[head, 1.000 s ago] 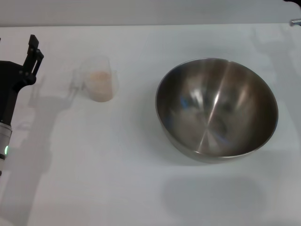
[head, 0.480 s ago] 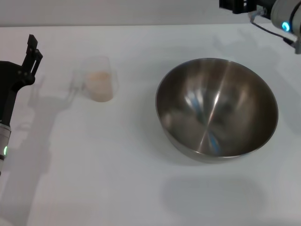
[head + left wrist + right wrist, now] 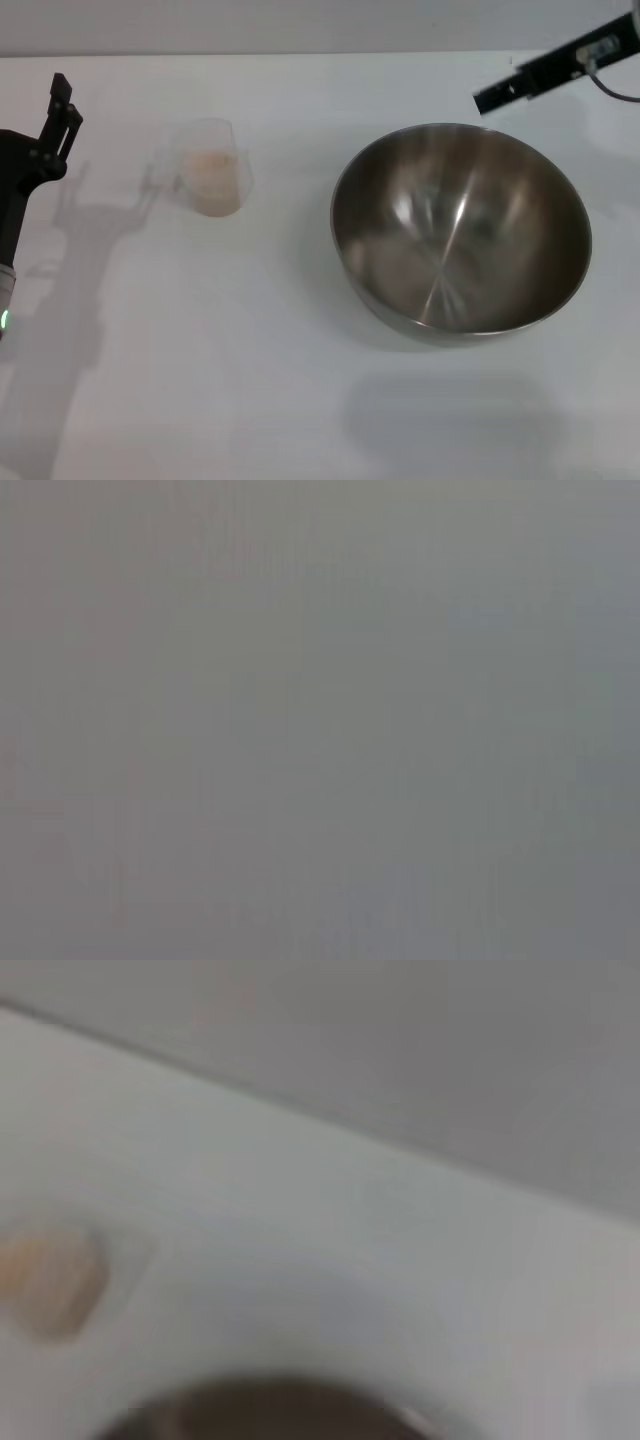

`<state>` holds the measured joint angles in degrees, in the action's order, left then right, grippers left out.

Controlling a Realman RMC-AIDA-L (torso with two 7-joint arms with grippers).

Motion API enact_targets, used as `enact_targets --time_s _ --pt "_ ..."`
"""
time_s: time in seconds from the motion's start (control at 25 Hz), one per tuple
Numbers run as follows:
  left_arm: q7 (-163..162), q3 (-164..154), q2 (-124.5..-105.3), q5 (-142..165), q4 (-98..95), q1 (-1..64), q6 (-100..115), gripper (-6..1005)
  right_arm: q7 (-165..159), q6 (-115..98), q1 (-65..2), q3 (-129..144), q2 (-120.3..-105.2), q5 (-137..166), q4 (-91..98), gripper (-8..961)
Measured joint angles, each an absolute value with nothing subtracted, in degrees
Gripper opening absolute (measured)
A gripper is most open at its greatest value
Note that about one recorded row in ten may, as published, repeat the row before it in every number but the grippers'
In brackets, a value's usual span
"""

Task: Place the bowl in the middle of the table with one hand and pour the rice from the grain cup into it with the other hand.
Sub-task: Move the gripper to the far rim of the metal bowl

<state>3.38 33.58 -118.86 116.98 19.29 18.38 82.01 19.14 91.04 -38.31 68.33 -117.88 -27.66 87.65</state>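
Observation:
The steel bowl (image 3: 460, 230) stands empty on the right half of the white table (image 3: 250, 350). Its rim also shows in the right wrist view (image 3: 270, 1410). The clear grain cup (image 3: 208, 170) stands upright to the left of the bowl, handle pointing left, with pale rice (image 3: 212, 185) in it. In the right wrist view it is a blurred shape (image 3: 50, 1280). My left gripper (image 3: 58, 115) is at the far left edge, left of the cup and apart from it. My right gripper (image 3: 490, 98) reaches in from the top right, above the bowl's far rim, holding nothing.
The table's far edge (image 3: 300, 53) meets a grey wall. The left wrist view shows only plain grey.
My right arm has come in at the top right and swung down toward the bowl's far rim. My left gripper has shifted slightly left. Bowl and cup have not moved.

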Motion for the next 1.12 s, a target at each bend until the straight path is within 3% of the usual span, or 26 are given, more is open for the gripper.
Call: enact_targets --time_s 0.36,0.88,1.12 --pt "3.36 33.63 -118.81 116.97 18.64 18.28 82.48 806 21.07 94.69 -39.28 67.28 -117.24 -21.5 81.81 810" --pt "3.4 33.41 -118.91 116.98 18.63 18.46 82.54 805 24.85 89.92 -39.95 67.6 -118.17 -21.74 69.98 809" --pt "3.42 33.63 -118.86 116.98 18.63 18.4 82.53 804 25.96 88.49 -39.78 67.57 -118.27 -21.99 69.35 730"
